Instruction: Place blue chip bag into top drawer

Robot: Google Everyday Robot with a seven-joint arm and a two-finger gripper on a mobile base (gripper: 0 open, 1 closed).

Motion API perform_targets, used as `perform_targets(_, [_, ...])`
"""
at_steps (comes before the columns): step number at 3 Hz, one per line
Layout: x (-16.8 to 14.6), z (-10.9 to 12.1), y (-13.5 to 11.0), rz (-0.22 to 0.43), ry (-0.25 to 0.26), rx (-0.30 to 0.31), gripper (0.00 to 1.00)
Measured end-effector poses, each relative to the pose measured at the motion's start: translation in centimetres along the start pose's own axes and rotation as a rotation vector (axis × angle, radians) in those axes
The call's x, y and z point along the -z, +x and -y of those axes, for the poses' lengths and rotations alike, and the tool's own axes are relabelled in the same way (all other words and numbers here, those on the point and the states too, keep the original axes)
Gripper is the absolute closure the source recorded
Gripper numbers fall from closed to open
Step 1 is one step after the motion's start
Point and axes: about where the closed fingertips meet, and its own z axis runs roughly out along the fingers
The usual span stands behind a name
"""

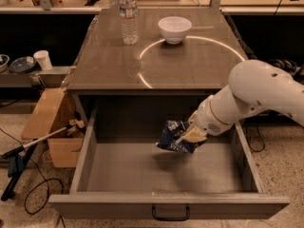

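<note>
- The gripper (186, 137) hangs inside the drawer (89, 146), letting go of the bag (170, 137), and it covers the bag's right end.
- The bag's white lettering is too blurred to read.
- Up and right of the gripper, the arm (256, 91) runs off the right edge and hides part of the drawer's right wall.
- Far left of the gripper, a dish (2, 61) is cut by the left edge.
- Behind the gripper, the drawer's back is lost in shadow.

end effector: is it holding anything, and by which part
The end effector is letting go of the blue chip bag, until now pinched at its edge on the arm's side, over the open top drawer floor.
</note>
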Motion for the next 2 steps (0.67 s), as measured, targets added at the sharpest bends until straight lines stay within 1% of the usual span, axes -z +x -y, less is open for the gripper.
perform_targets(2, [0.00,0.00,0.00,0.000,0.000,0.000,0.04])
